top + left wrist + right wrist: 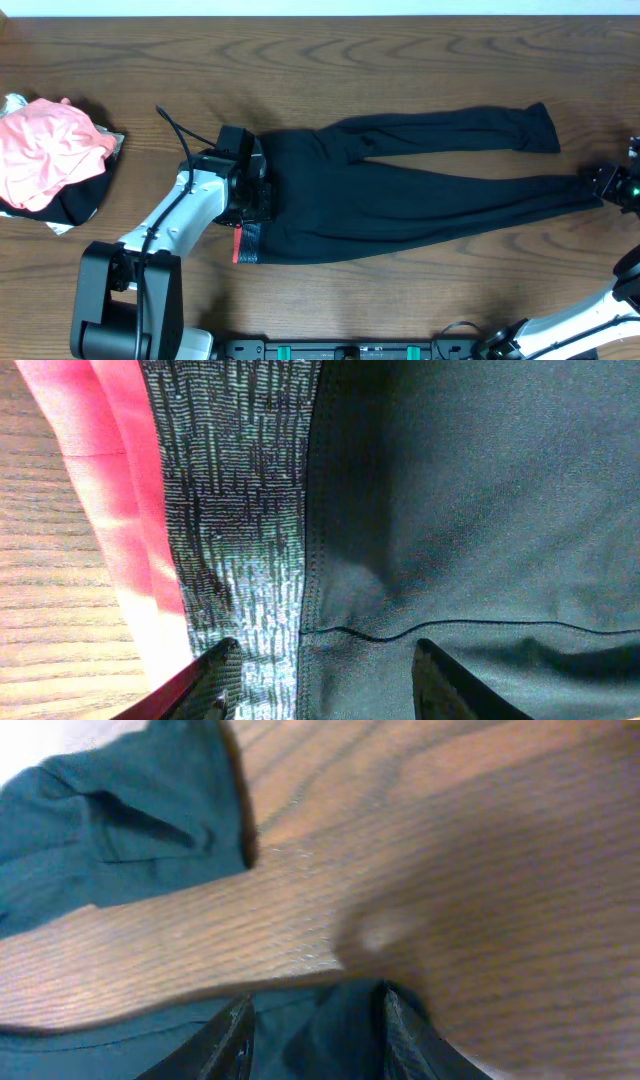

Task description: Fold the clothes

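On table (420, 60), overhead: we are seeing leggings (400, 200) lying flat, nearly table-wide. Left gripper (258, 190) sitting at waist end, right gripper (600, 182) at lower leg end. Container showing; pink-black clothes pile (50, 160) lying inside, far left.

Left wrist: jaws standing apart, straddling grey waistband (235, 510). We are judging shallow pinch risking stretchy cloth slipping.

Right wrist: cloth sitting between fingers (232, 1038); grip we cannot tell. Uneven lifting risking skewed fold.
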Available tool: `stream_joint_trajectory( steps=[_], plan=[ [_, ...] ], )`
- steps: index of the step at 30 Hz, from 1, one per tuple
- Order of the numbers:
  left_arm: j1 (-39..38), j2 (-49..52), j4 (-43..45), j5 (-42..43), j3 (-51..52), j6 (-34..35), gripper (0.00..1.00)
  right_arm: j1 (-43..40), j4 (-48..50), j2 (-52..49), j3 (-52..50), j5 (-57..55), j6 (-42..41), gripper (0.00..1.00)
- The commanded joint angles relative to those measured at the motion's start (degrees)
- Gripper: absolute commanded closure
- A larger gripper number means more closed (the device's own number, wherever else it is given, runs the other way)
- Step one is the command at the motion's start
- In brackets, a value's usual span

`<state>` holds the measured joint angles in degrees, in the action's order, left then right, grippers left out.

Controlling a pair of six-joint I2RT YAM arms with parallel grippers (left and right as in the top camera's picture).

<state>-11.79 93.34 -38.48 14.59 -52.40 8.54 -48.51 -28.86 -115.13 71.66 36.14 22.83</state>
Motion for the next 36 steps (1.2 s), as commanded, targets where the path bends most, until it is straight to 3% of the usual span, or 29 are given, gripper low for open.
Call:
stream_joint_trajectory(
  steps=[1, 9, 13, 21, 31, 36],
  plan=[
    [-0.09, 0.66, 0.02, -0.52, 0.59, -0.35, 0.45, 0.44, 0.26, -0.46, -0.22, -2.99, -0.59, 0.61],
    [-0.09, 0.66, 0.02, -0.52, 0.59, -0.35, 0.45, 0.63, 0.85, -0.46, -0.22, -4.22, -2.60, 0.81],
    [-0.09, 0.66, 0.04, -0.52, 0.59, -0.35, 0.45, 0.83, 1.44, -0.46, -0.22, -4.02, -6.36, 0.99],
    [-0.09, 0.66, 0.00, -0.52, 0.59, -0.35, 0.45, 1.25, 14.16, -0.44, -0.20, 2.69, -19.67, 0.99],
    [-0.09, 0.66, -0.02, -0.50, 0.59, -0.33, 0.45, 6.14, 15.82, -2.34, -0.22, -11.52, -20.63, 0.89],
    [-0.09, 0.66, -0.26, -0.50, 0.59, -0.33, 0.45, 7.23, 16.28, -3.54, -0.15, -11.52, -20.65, 0.60]
  ],
)
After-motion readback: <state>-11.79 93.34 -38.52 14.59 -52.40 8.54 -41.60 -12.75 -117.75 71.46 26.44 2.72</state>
